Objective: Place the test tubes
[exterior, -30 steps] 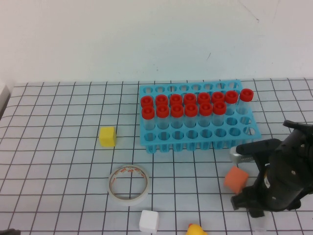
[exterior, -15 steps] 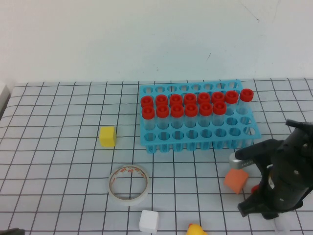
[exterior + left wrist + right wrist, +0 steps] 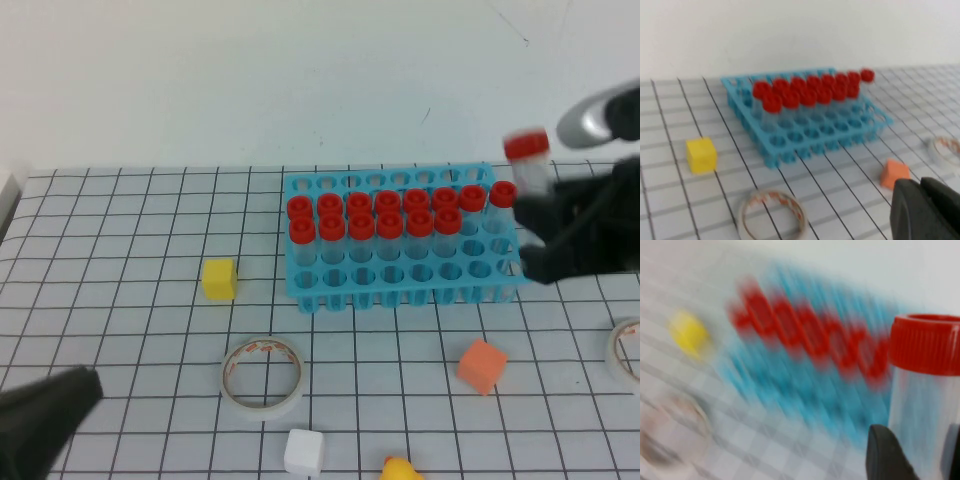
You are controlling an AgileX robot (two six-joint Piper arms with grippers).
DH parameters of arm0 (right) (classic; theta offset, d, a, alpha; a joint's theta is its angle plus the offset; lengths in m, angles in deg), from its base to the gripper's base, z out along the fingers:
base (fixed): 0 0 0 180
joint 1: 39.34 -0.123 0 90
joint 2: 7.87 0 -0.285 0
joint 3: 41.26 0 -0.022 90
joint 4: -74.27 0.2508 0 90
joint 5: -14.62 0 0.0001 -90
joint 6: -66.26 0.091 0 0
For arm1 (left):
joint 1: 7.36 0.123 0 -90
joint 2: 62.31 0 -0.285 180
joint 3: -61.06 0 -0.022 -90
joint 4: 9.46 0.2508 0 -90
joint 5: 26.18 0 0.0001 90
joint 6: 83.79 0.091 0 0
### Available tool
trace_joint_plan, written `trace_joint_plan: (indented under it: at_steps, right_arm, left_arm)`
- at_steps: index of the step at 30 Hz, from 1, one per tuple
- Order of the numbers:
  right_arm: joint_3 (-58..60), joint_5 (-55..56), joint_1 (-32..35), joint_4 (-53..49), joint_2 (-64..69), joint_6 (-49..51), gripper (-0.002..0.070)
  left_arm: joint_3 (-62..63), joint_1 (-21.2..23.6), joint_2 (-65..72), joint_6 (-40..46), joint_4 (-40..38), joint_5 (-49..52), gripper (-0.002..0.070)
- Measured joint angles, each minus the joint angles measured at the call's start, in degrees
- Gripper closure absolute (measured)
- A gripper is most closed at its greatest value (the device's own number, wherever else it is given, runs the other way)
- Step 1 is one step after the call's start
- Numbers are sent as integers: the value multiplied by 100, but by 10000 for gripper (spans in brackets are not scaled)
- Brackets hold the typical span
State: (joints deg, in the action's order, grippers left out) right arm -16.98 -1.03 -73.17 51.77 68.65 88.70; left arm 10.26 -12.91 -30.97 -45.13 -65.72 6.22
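Right pincer (image 3: 538, 215) grips red-capped test tube (image 3: 527, 160), upright, held above right end of blue rack (image 3: 400, 282). Left pincer (image 3: 919, 195) closed, near table (image 3: 120, 220), well apart from rack, toward robot's near left.

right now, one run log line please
right gripper: shut on test tube, over right end of rack | left gripper: shut, low at near-left | rack: partly filled

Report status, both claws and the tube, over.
Left claw shut, at near left. Right claw shut on test tube, upright, aloft by right end of blue rack. Front holes empty; nothing seen blocking.
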Motion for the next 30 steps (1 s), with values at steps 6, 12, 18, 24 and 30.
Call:
trace_joint_plan:
  at_steps: [6,12,18,24,30]
  right_arm:
    - [17,1436,-786,-183,-154,-278,444]
    - [26,2745,-1579,-760,296,-312,444]
    - [26,3698,-2092,-1066,861,-332,444]
    - [30,4261,-2137,-1114,1144,-332,444]
    - [30,5059,-2137,-1384,1378,-258,444]
  left_arm:
    - [342,0,7,515,-130,-487,676]
    - [1139,0,165,758,-562,-440,676]
    - [1379,0,398,1656,-1135,280,545]
    - [1379,0,447,1948,-1293,385,244]
    - [1379,0,701,1989,-1588,407,195]
